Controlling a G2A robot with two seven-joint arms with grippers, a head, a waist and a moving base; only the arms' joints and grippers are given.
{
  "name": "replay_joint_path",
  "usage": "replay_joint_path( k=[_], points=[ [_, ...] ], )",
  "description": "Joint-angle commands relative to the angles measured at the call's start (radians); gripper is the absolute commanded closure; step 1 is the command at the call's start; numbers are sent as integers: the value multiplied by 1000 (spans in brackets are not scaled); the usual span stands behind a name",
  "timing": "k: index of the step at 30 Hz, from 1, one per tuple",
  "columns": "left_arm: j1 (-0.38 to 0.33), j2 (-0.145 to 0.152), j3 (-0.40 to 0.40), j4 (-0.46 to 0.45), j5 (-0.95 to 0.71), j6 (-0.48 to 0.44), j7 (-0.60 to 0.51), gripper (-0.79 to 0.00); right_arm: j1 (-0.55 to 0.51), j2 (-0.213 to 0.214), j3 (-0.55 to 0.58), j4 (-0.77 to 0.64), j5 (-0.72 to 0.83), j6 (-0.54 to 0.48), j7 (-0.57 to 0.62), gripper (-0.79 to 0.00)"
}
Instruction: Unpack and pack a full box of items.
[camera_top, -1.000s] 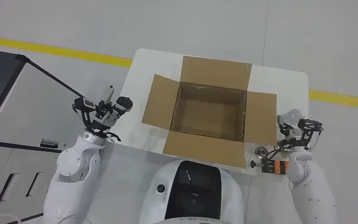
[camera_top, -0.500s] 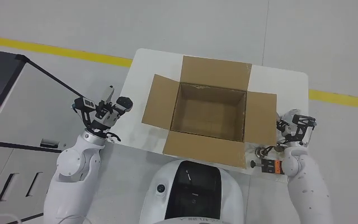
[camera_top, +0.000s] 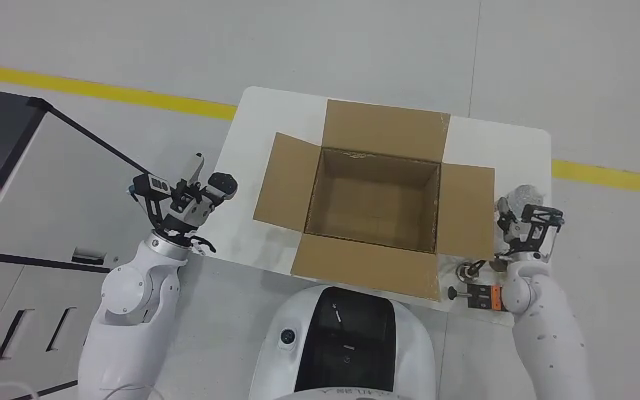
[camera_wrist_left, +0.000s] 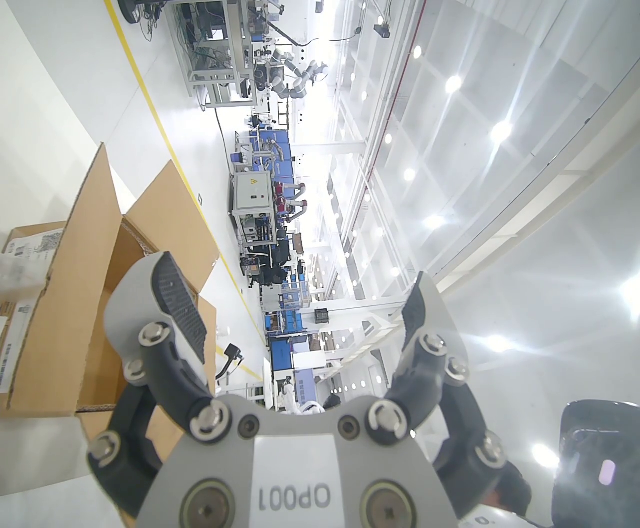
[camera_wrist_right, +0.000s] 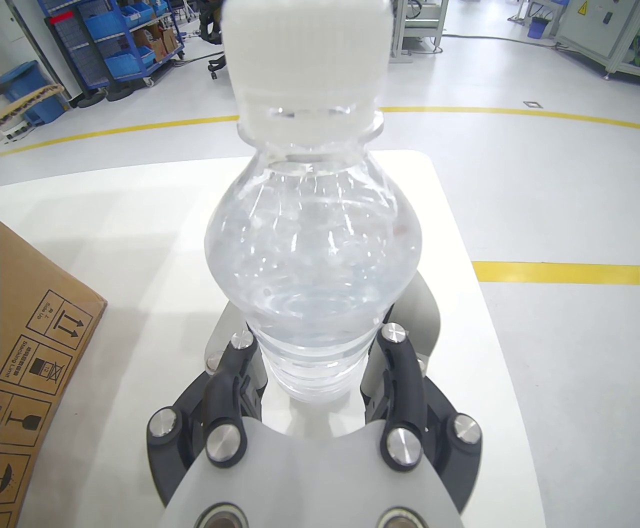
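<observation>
Clear plastic bottle (camera_wrist_right: 315, 250), capped, clamped in right gripper (camera_wrist_right: 320, 345) at top view's right, beside empty box (camera_top: 384, 130) at centre; left gripper (camera_wrist_left: 292, 280) open; probably packing: lift bottle across, lower inside.

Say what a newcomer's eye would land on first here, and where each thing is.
The big cardboard box sits open on the table, flaps spread, its inside bare from above. To its right, the right pincer is shut on a clear water bottle with a white cap. The left pincer gapes open off the table's left side.
</observation>
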Motion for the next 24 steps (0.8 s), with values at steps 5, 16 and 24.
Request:
replay_joint_path(
  k=[5, 16, 24],
  points=[
    [0, 0, 0, 0, 0, 0, 0, -785, -16, 4, 20, -45, 10, -10, -39, 0],
    [0, 0, 0, 0, 0, 0, 0, -785, -240, 48, 323, -661, 264, -252, 189, 0],
    [0, 0, 0, 0, 0, 0, 0, -785, -262, 75, 313, -963, 775, -421, 761, 0]
  ],
)
